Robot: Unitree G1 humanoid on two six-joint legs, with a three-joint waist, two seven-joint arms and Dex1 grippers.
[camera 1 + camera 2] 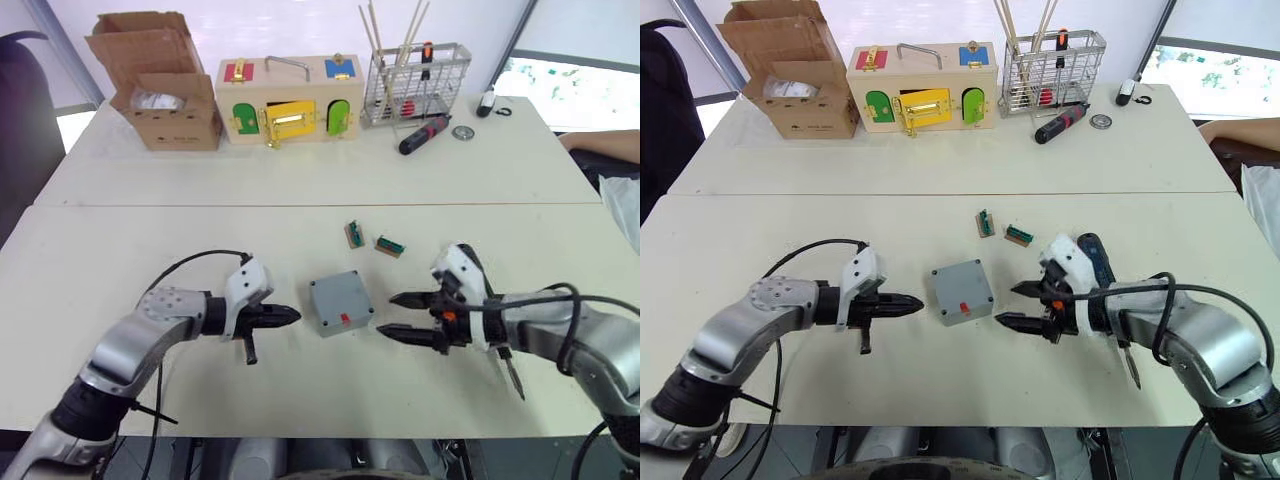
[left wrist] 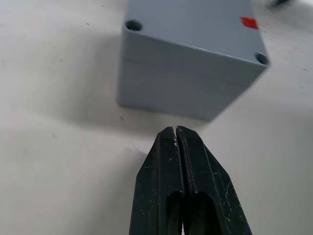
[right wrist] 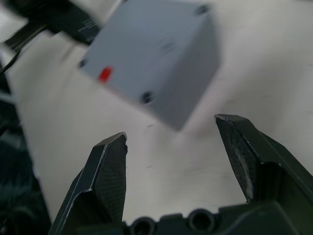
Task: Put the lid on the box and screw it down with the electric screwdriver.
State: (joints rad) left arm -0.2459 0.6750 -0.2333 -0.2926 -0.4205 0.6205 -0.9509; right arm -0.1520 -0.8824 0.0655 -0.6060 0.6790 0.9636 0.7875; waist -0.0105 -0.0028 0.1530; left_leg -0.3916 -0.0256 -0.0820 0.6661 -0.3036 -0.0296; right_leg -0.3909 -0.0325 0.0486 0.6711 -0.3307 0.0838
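Observation:
The grey box [image 1: 341, 302] stands mid-table with the lid [image 2: 195, 24] sitting on it; a seam runs round the side, screw holes show at the corners, and a small red mark is on top. My left gripper [image 1: 293, 317] is shut, empty, with its tips a short way from the box's left side. To the right of the box my right gripper [image 1: 386, 315] is open, empty, and also a short gap away. The dark blue electric screwdriver [image 1: 1097, 258] lies on the table under my right wrist, mostly hidden, and its thin metal bit [image 1: 1131, 368] sticks out near the front edge.
Two small green parts [image 1: 354, 234] [image 1: 390, 245] lie just behind the box. Along the back stand a cardboard carton [image 1: 165, 85], a colourful wooden latch box [image 1: 285, 100] and a wire basket [image 1: 415, 85], with a red-and-black hand screwdriver [image 1: 425, 133] beside it. A person's arm [image 1: 600, 145] rests at the right edge.

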